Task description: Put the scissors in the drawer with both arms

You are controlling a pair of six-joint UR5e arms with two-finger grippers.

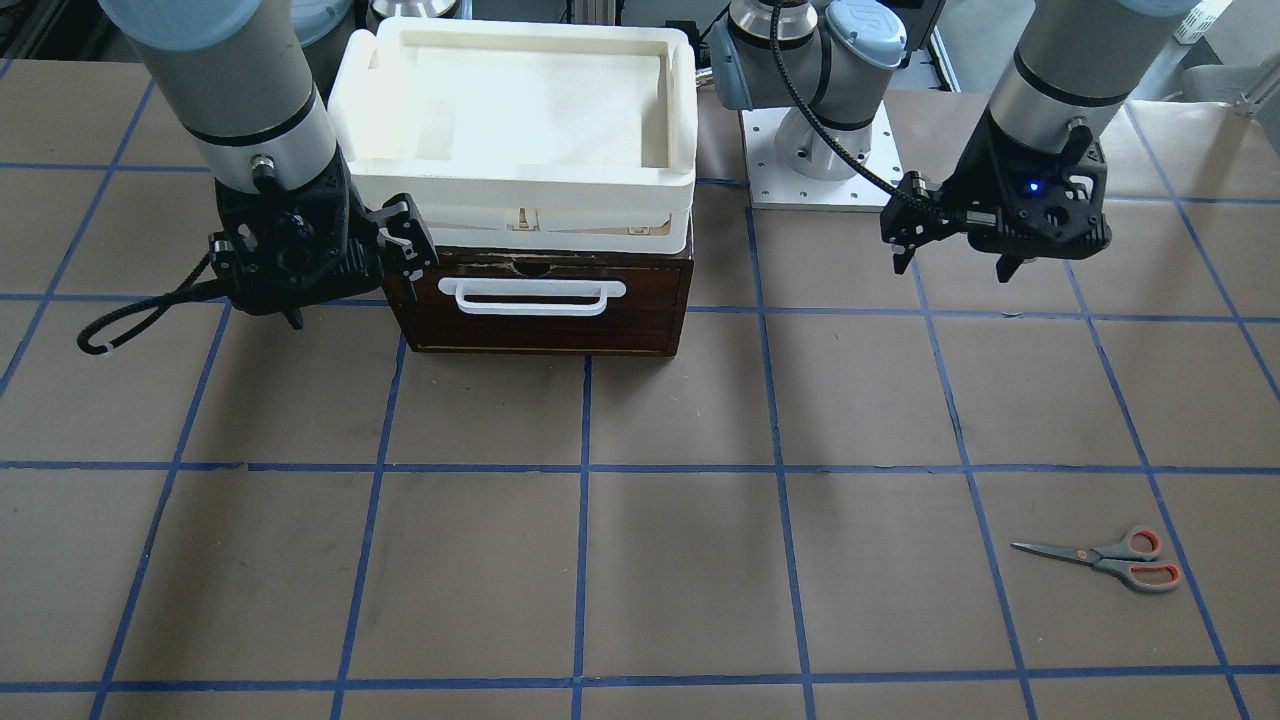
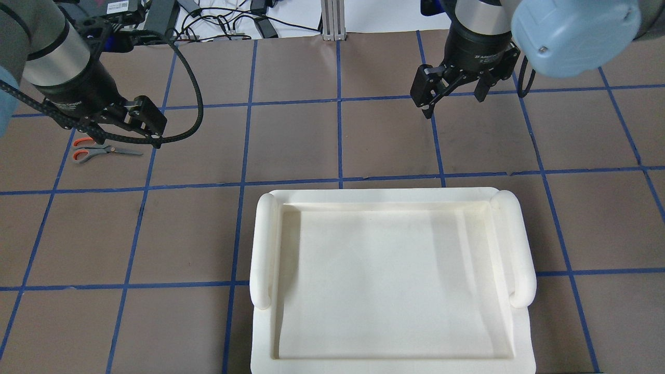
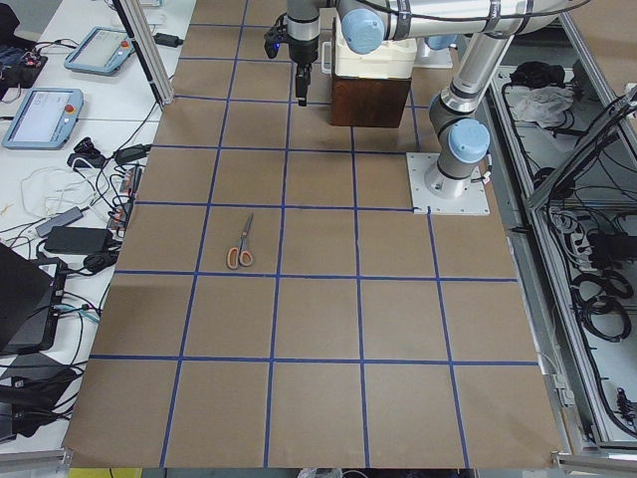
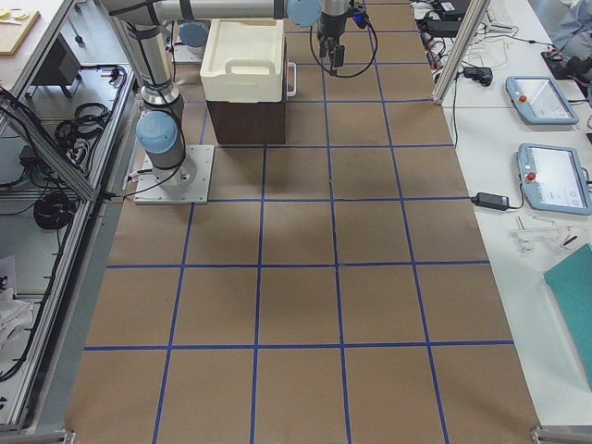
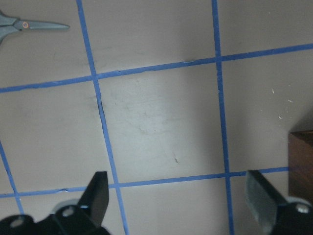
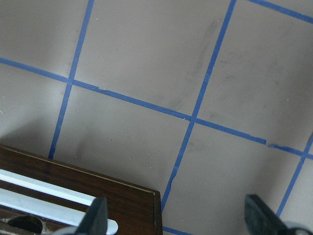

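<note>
The scissors (image 1: 1100, 560), grey with orange-red inner loops, lie flat and closed on the brown table, also in the overhead view (image 2: 98, 150) and at the top left of the left wrist view (image 5: 29, 23). My left gripper (image 1: 1000, 265) hangs open and empty well above the table, apart from them; its fingers (image 5: 100, 193) stand wide. The dark brown drawer (image 1: 545, 300) is closed, with its white bar handle (image 1: 540, 297) facing out. My right gripper (image 1: 295, 318) is open and empty beside the drawer's end; the drawer's corner (image 6: 98, 191) shows in its wrist view.
A white foam tray (image 1: 510, 110) sits on top of the drawer box and hides it in the overhead view (image 2: 389, 280). The left arm's base plate (image 1: 820, 190) stands behind the drawer's side. Blue tape lines grid the table.
</note>
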